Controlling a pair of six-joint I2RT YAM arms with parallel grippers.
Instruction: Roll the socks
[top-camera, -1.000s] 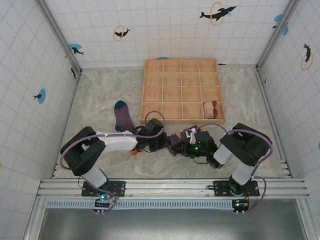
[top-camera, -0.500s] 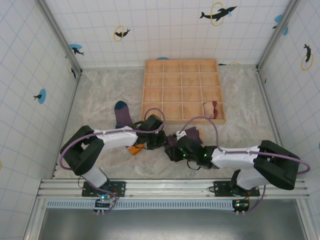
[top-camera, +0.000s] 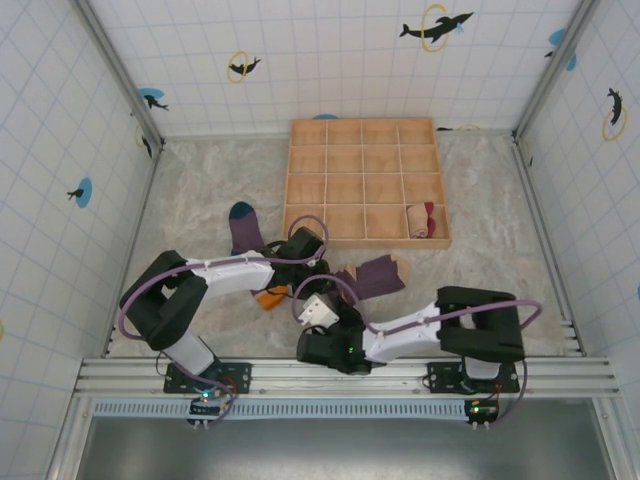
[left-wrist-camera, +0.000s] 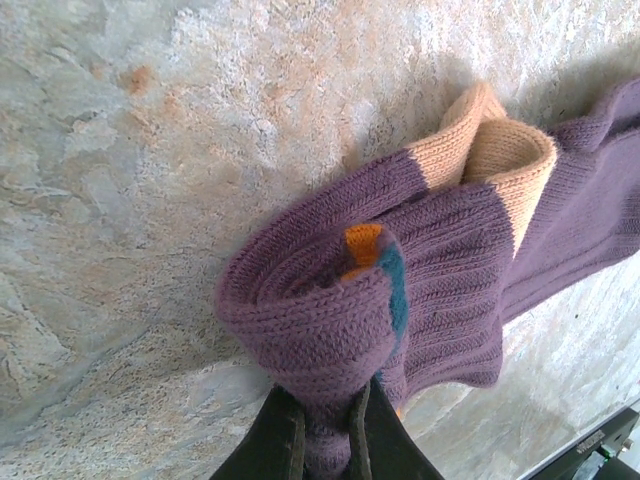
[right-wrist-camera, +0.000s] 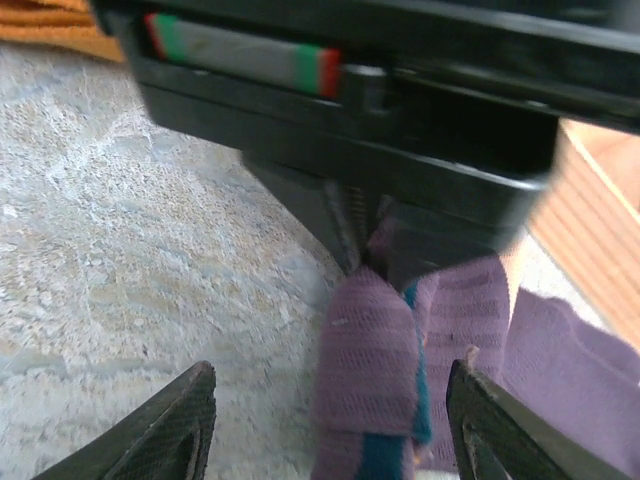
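Note:
My left gripper is shut on the end of a rolled purple sock. Teal and orange show in the roll's folds, and a tan part lies behind it. From above, this sock lies in front of the tray, with the left gripper at its left end. My right gripper is open, its fingers standing either side of the roll without touching it. A second purple sock with a teal toe lies left of the tray, with an orange cuff nearby.
A wooden compartment tray stands at the back centre; a rolled tan sock with dark-red stripes sits in its near right compartment. The left gripper's black body hangs close above the right fingers. Tiled walls enclose the table.
The right gripper has opened and let go of the sock. Its arm has swung round at the near centre. The left gripper stays shut on the roll.

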